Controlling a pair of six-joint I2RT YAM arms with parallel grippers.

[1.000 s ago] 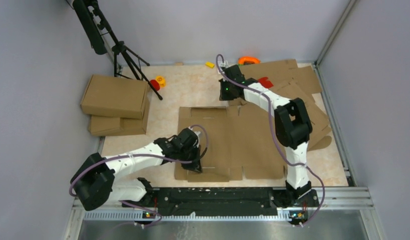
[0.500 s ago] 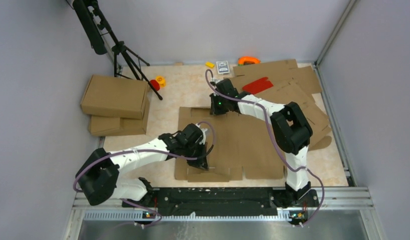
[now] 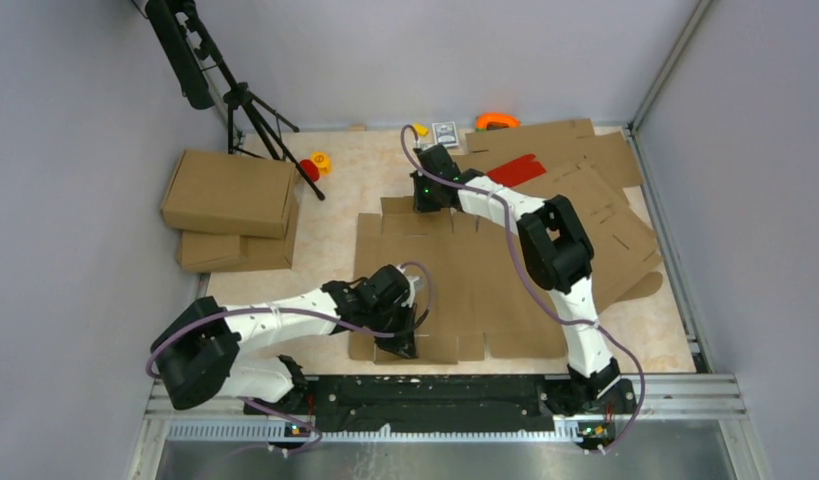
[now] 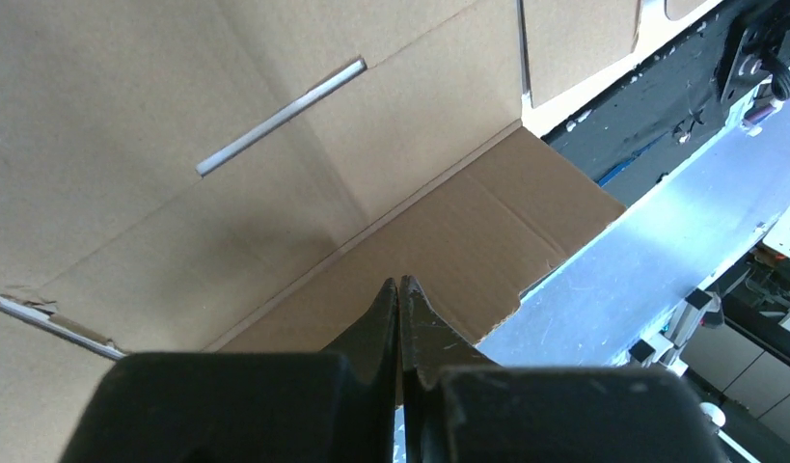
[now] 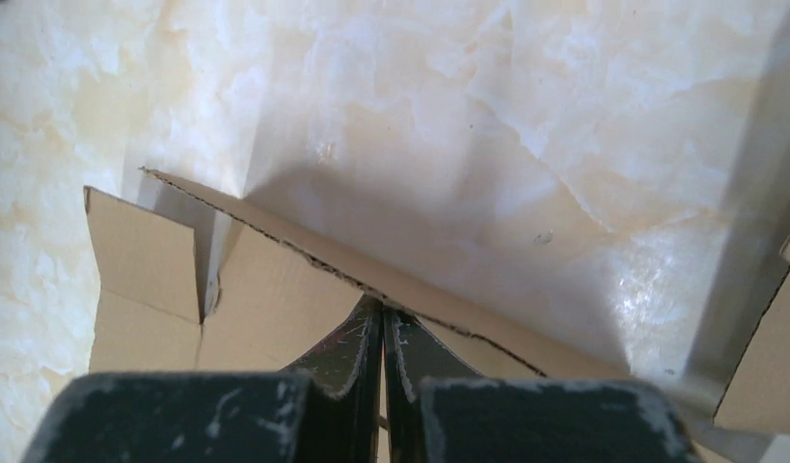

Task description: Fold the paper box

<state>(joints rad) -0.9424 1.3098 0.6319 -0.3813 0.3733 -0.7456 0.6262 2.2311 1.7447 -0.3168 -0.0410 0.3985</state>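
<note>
we see the paper box (image 3: 485, 280) lying mid-frame, our left gripper (image 3: 405, 341) closed at its lower edge, right gripper (image 3: 426, 202) closed at its upper edge.

You work in a robotics lab cell: grey wall panels (image 3: 85, 200) in aluminium framing (image 3: 669, 62) enclose a marble-patterned table (image 3: 370, 180), a black tripod (image 3: 253, 108) stands in the far-left corner, and a slotted aluminium rail (image 3: 445, 428) edges the near side.
</note>
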